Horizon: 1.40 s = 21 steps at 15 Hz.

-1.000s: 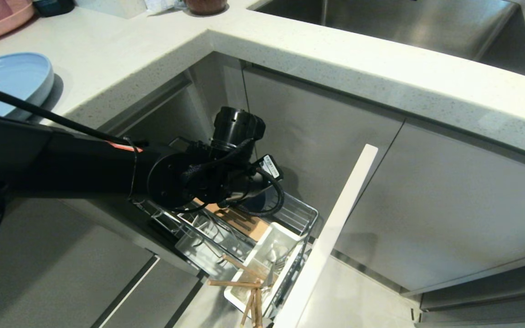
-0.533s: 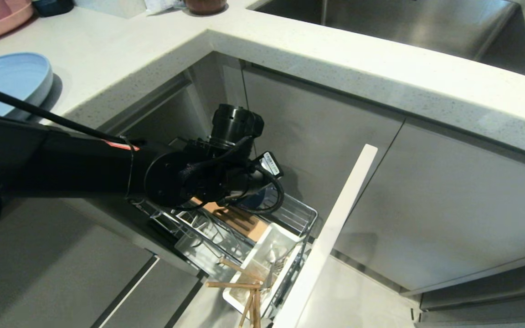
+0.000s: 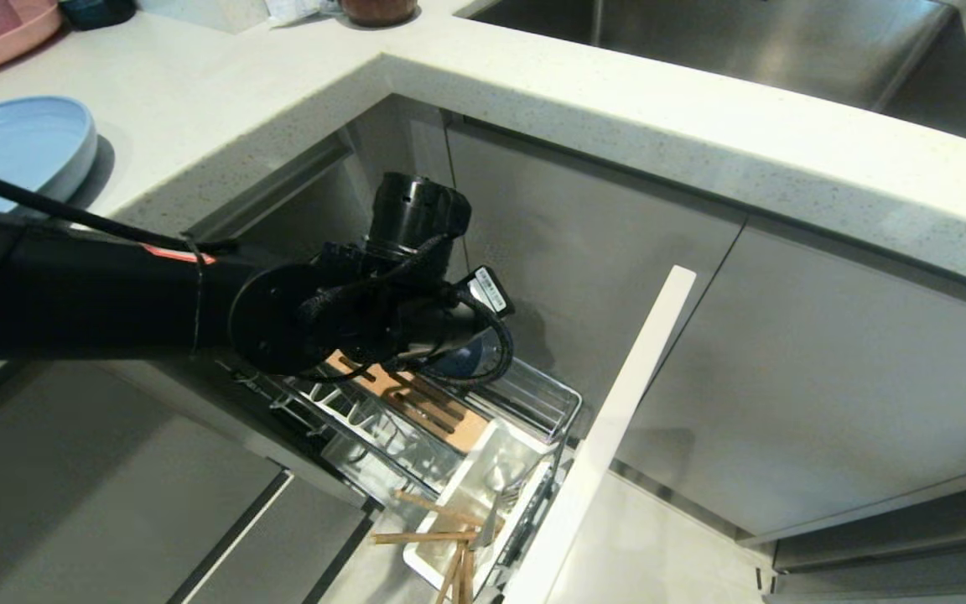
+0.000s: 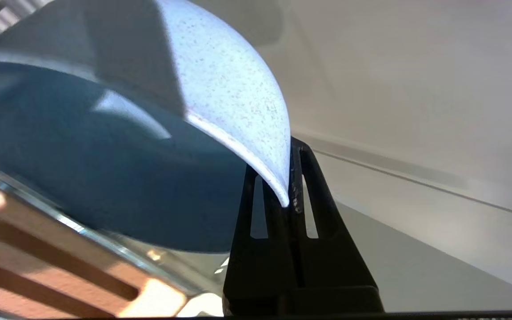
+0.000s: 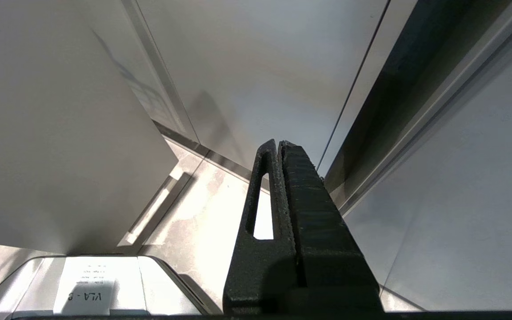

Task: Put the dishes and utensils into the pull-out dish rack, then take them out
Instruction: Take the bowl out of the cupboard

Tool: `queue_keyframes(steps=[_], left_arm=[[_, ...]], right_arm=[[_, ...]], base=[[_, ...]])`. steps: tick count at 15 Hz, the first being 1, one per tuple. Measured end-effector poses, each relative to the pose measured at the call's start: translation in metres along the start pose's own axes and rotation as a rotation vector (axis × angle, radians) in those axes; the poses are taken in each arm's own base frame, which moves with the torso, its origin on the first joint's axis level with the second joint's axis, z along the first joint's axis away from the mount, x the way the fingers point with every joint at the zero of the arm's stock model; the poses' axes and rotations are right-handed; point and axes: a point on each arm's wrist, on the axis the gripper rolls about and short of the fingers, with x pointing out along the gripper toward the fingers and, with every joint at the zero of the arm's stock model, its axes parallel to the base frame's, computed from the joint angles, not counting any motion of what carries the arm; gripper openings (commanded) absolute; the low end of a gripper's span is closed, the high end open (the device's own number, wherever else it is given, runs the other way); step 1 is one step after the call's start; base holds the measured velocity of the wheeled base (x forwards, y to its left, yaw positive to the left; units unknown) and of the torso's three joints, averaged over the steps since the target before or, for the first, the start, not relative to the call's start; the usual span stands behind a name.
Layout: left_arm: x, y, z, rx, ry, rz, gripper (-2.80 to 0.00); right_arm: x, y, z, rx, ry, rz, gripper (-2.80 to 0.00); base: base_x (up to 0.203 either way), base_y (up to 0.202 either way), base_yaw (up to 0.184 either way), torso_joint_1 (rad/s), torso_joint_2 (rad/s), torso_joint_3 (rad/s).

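Between the fingers of my left pincer (image 4: pixel 288 186) sits the rim of the light-blue bowl (image 4: pixel 118 178), pinched tight, one finger (image 4: pixel 314 195) on its outer wall and the other on the inside. From the head view I see the left arm reaching down over the pull-out dish rack (image 3: pixel 533 398), the bowl (image 3: pixel 459 362) showing only as a blue sliver under the wrist. Just below the pincer lies the rack's slotted wooden strip (image 4: pixel 47 266), and I cannot tell whether the bowl touches the rack. Nearer me than the pincer, at the rack's front end, the white utensil cup (image 3: pixel 483 478) holds the chopsticks (image 3: pixel 428 537) and a metal utensil whose kind I cannot make out. Well above and behind the pincer, the light-blue plate (image 3: pixel 18 147) rests on the tabletop (image 3: pixel 223 92). My right pincer (image 5: pixel 279 153) hangs beside grey cabinet fronts, fingers pressed together on nothing.
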Motion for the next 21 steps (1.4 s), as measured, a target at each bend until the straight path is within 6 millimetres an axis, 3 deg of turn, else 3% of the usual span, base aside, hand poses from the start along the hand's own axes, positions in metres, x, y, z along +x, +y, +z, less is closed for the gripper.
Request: queue_keyframes(steps=[7,11,17,21], left_arm=[[-0.044,-0.007,0.026,-0.031,-0.075,-0.075,-2.80],[-0.082,-0.012,0.038,-0.042,-0.119,-0.145,-2.80],[-0.184,-0.021,0.048,-0.038,-0.182,-0.373,-2.80],[-0.254,-0.010,0.062,-0.028,-0.260,-0.531,-2.80]], right_arm=[[0.000,0.000,0.000,0.000,0.000,0.000,-2.80],[0.000,0.000,0.000,0.000,0.000,0.000,-2.80],[0.000,0.000,0.000,0.000,0.000,0.000,-2.80],[0.000,0.000,0.000,0.000,0.000,0.000,-2.80]], base=[[0.000,0.000,0.000,0.000,0.00,0.000],[0.000,0.000,0.000,0.000,0.00,0.000],[0.000,0.000,0.000,0.000,0.00,0.000],[0.000,0.000,0.000,0.000,0.00,0.000]])
